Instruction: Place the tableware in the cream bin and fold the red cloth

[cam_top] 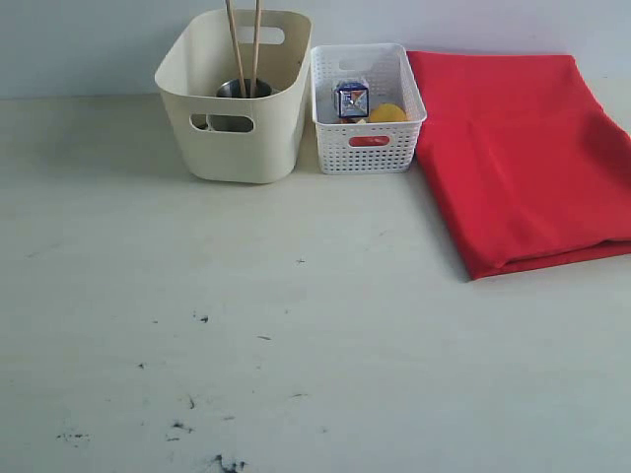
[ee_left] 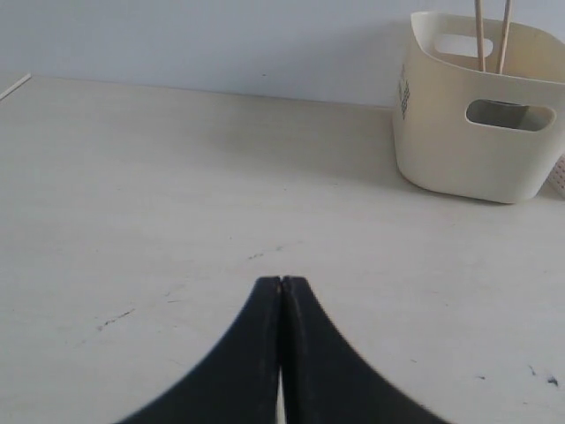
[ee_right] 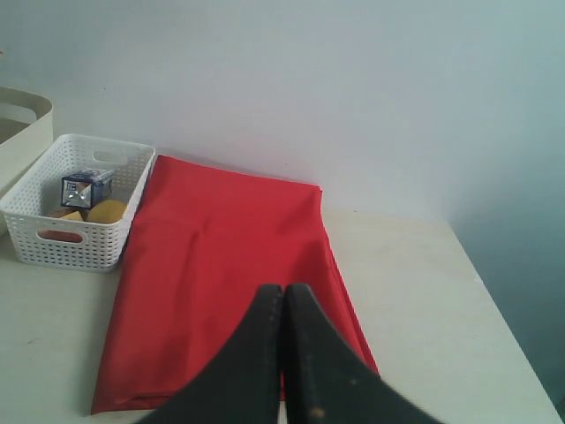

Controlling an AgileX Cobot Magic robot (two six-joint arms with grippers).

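The left gripper [ee_left: 281,287] is clenched: its two black, smooth, curved fingers are pressed together and hold nothing. The right gripper [ee_right: 283,291] is clenched and empty in the same way. Under both lies the table [cam_top: 296,355], a pale, matte, flat surface with small dark marks and scratches on the near part. Behind it stands a plain, light grey-blue wall [ee_left: 221,40]. In front of the left gripper there is only bare table; the bin [ee_left: 468,163] stands well apart from it, at the back near the wall. The bin is cream plastic, smooth, with rounded corners and oval handle holes. Two light wooden chopsticks [cam_top: 246,49] lean inside it and rise above the rim, and a shiny steel cup [cam_top: 237,91] shows at their base. Just beside the bin stands a smaller white basket [cam_top: 365,153] with perforated walls; it holds a small blue carton [cam_top: 351,99] and a yellow fruit [cam_top: 387,113]. The cloth [ee_right: 229,265] lies flat on the table just beside the basket, directly in front of the right gripper. It is bright red, soft fabric, folded to a long rectangle with the layers visible at its near edge. Whether the right fingertips touch it, I cannot tell.
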